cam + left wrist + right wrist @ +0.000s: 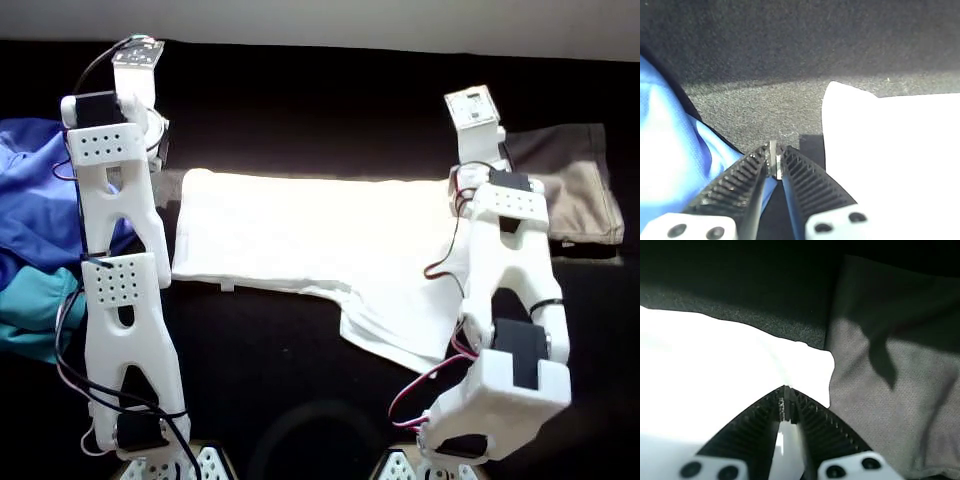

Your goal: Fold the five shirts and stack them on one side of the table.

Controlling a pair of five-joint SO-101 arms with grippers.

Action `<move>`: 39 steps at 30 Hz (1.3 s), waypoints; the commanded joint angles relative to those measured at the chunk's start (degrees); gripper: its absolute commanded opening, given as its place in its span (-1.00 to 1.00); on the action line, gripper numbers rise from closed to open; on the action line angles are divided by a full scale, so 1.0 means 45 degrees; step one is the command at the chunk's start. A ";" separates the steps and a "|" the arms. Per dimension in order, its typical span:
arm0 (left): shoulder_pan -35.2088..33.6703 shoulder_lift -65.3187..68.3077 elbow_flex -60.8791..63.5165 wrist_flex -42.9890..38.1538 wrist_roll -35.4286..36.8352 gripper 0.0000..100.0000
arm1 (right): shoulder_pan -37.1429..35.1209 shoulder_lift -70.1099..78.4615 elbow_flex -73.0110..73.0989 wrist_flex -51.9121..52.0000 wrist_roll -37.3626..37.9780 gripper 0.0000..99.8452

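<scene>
Starting at the left edge of the black table (300, 110), a heap of blue shirts (35, 190) lies crumpled, with a teal shirt (30, 310) on its near side. The left arm reaches along beside that heap. The left gripper (774, 164) has its toothed fingers pressed together, tips meeting with nothing between them. It sits above bare table, between the blue cloth and a corner of the white shirt (300, 235). The white shirt lies spread flat across the middle of the table, a sleeve trailing toward the near side. The right gripper (786, 401) is likewise closed tip to tip over the white shirt's far right corner; whether it nips the cloth I cannot tell. Just beside that corner lies a folded grey-brown shirt (575, 185).
</scene>
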 commanded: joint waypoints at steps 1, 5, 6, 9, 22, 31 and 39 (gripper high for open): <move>0.0342 -0.0518 -0.0518 0.0391 0.0547 -0.98 | -0.0088 -0.2315 -0.0361 0.1084 -0.0137 -0.99; 0.0596 -0.1905 0.1475 0.0410 0.0957 -0.98 | -0.0166 -0.3565 -0.0361 0.2295 -0.0117 -0.99; 0.0713 -0.2452 0.2335 0.0410 0.1035 -0.98 | -0.0205 -0.3761 -0.0361 0.2628 -0.0078 -0.99; 0.1143 -0.4484 0.5441 0.0371 0.1289 -0.98 | -0.0264 -0.4210 -0.0361 0.3604 -0.0078 -0.99; 0.3175 -1.1204 1.9878 -0.5392 0.1602 -0.98 | -0.2549 -0.4444 0.0928 0.6691 -0.0020 -0.99; 0.2393 -1.3236 2.7184 -1.1858 0.1582 -0.98 | -0.4190 -0.5402 0.5988 0.4054 -0.0020 -0.99; 0.2491 -1.3411 2.7595 -1.2112 0.1582 -0.98 | -0.5832 -0.7140 0.9270 0.2237 -0.0039 -0.99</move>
